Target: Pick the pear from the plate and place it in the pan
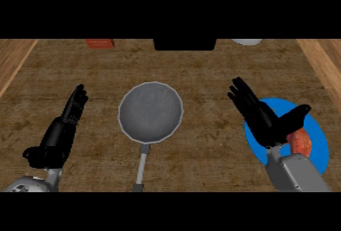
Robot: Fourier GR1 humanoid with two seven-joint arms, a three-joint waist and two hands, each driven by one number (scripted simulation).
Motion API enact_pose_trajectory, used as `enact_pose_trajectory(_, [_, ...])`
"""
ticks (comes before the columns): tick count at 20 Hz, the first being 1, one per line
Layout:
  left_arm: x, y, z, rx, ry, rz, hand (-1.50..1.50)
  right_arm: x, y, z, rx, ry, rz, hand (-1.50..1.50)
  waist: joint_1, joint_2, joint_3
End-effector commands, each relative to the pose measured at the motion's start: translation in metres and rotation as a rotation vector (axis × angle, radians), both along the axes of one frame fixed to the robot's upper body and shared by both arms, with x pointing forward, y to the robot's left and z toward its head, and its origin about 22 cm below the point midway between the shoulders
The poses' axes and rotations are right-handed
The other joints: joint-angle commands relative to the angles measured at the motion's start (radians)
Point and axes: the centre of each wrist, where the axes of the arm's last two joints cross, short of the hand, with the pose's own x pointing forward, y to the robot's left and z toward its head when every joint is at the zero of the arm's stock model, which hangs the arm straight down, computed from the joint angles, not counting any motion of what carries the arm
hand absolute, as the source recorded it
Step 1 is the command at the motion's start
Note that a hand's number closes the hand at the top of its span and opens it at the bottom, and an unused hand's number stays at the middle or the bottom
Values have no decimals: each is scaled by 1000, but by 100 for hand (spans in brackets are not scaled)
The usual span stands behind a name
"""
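Wooden counter [200, 158]: right hand [263, 118], fingers open, hovers over blue plate [320, 135]; lower squarely, then curl around pear [301, 143]. Left hand [63, 128] rests open.

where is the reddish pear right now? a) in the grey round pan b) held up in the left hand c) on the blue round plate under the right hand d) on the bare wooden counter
c: the reddish pear lies on the blue round plate, partly hidden by the open right hand; the grey round pan holds nothing and the left hand is open.
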Motion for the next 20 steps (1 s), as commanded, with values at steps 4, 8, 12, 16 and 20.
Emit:
enact_pose_trajectory(4, [3, 6, 9, -114, 42, 93, 0, 22, -126, 59, 178, -312, -95, 150, 18, 39, 21])
enact_pose_trajectory(8, [9, 3, 10, -213, 138, 123, 0, -12, -212, 41, -106, -208, -277, 150, 0, 49, 21])
enact_pose_trajectory(12, [19, 11, 23, -234, 144, 140, 0, -64, -261, 20, -247, -310, -262, -150, -13, 42, 21])
enact_pose_trajectory(16, [24, 9, 25, -223, 160, 112, 0, -91, -308, 19, -378, -325, -312, -150, 8, 43, 20])
enact_pose_trajectory(20, [33, 8, 37, -215, 160, 94, 0, -70, -332, 58, -516, -389, -238, -150, 34, 45, 20])
